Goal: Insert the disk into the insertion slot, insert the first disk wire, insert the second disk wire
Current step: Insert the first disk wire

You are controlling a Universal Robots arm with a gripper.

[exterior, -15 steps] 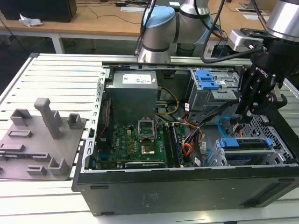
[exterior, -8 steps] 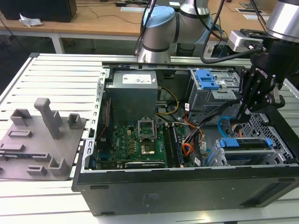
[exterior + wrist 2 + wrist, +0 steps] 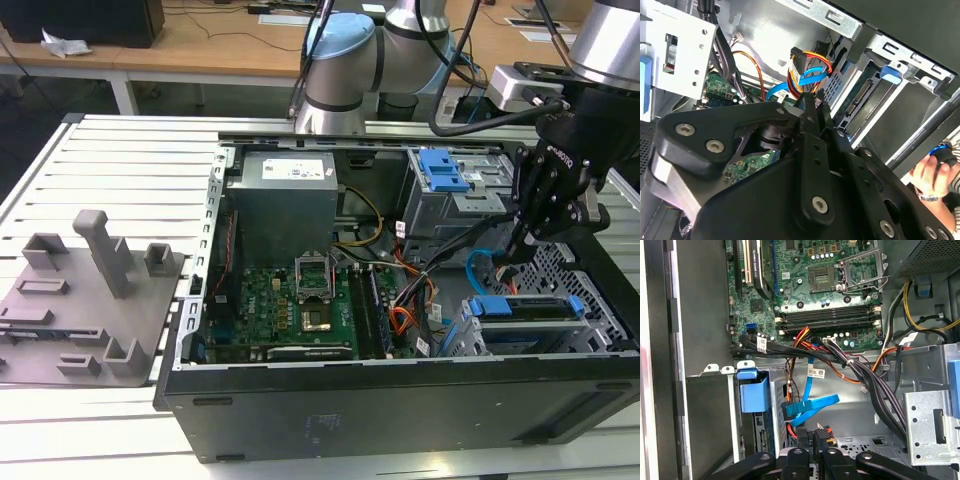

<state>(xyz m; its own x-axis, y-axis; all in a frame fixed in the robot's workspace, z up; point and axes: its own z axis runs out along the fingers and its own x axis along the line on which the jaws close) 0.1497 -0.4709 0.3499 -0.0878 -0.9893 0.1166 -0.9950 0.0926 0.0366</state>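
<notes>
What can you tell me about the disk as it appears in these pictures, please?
The disk sits already pushed into the insertion slot, the grey perforated metal cage at the exterior view's right, by the near corner of the case. A bright blue plastic carrier frames it, and the carrier's tab sticks out at the slot's mouth. In the second wrist view, the disk's exposed end face shows a long connector; no wire looks plugged into it.

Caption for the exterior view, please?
End effector inside an open computer case, near the disk seated in the insertion slot.
</notes>
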